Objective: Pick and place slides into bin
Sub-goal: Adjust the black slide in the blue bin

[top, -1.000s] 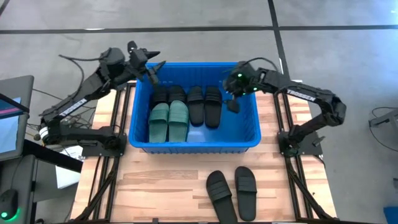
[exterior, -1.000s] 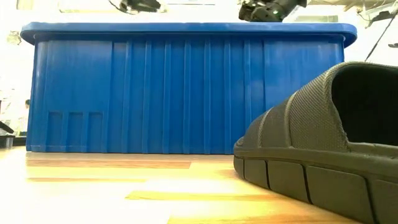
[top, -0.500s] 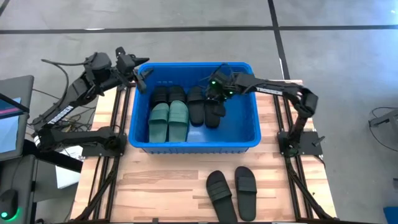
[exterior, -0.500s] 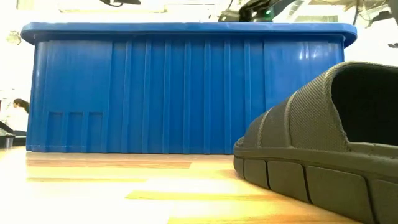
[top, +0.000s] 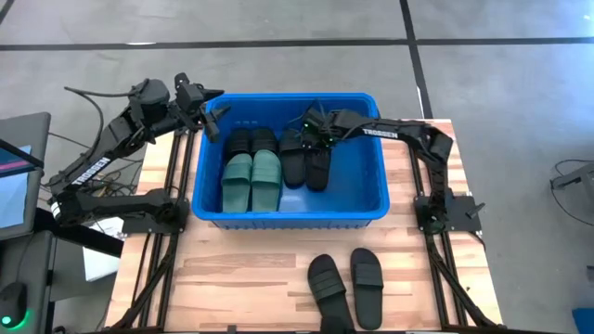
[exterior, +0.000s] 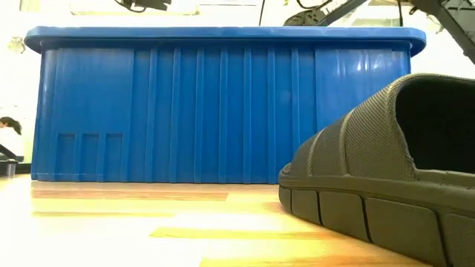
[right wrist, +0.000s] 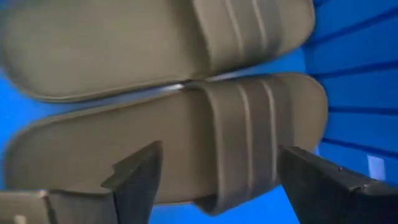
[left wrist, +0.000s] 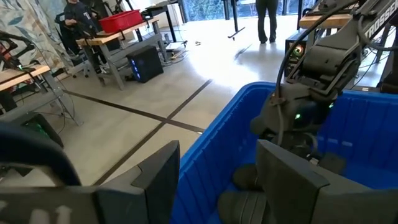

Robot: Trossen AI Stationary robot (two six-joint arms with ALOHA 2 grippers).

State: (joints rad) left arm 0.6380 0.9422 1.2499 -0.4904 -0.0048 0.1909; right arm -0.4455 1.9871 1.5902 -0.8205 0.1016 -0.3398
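1. Overhead, the high view alone lays out everything: the blue bin (top: 290,158) sits at the far half of the wooden table (top: 232,278), holding a sage green pair (top: 251,180) toward its left and black slides beside it, with more black ones behind the green pair.
2. Two further black slides (top: 347,283) lie side by side on the table near its front edge, well apart from the bin.
3. From table height, the low view shows only the bin's ribbed front wall (exterior: 223,111) and one black slide (exterior: 386,170) looming close, its textured strap and grooved sole edge plain to see; the bin's contents are hidden there.
4. The right gripper (top: 314,134) reaches from the right side over the bin's far part, arm stretched long, just above the black pair (top: 306,158).
5. Its wrist view shows both fingers (right wrist: 134,177) spread wide with nothing between them, hanging over two black slides (right wrist: 186,134) lying side by side against the blue floor, straps ridged.
6. The left gripper (top: 209,116) hangs at the bin's far left corner; its fingers (left wrist: 155,180) stand apart, empty.
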